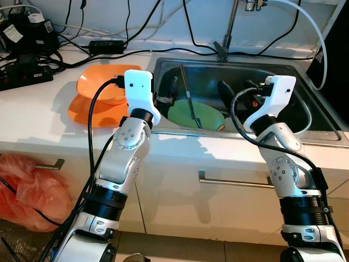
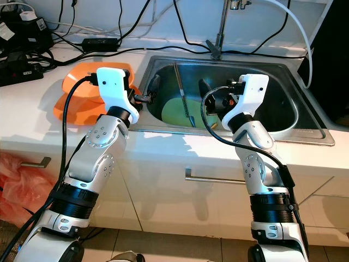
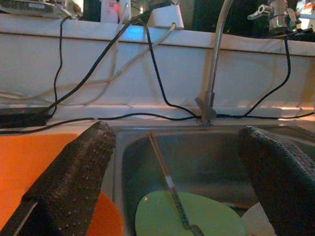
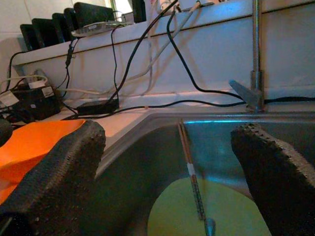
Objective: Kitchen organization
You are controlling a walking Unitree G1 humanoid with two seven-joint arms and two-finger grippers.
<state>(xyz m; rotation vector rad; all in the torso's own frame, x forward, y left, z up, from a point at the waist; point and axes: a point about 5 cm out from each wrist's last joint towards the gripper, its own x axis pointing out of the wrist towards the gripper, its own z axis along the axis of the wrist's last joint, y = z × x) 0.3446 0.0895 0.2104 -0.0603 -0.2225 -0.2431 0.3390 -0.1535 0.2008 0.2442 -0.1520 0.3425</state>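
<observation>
Currently both grippers sit over the near rim of the steel sink (image 1: pixel 305 117), jaws spread wide, nothing held. Left gripper (image 3: pixel 182 167) hangs above the sink's left edge; between its fingers and just ahead lies the green plate (image 3: pixel 189 216) on the sink floor, chopsticks (image 3: pixel 167 184) leaning across it toward the back wall. Orange plates (image 1: pixel 101 101) rest on the counter just outside its left finger. Right gripper (image 4: pixel 170 167) is over the basin, same green plate and chopsticks framed between its fingers. Faucet (image 4: pixel 255 59) stands beyond, cables along the backsplash.
</observation>
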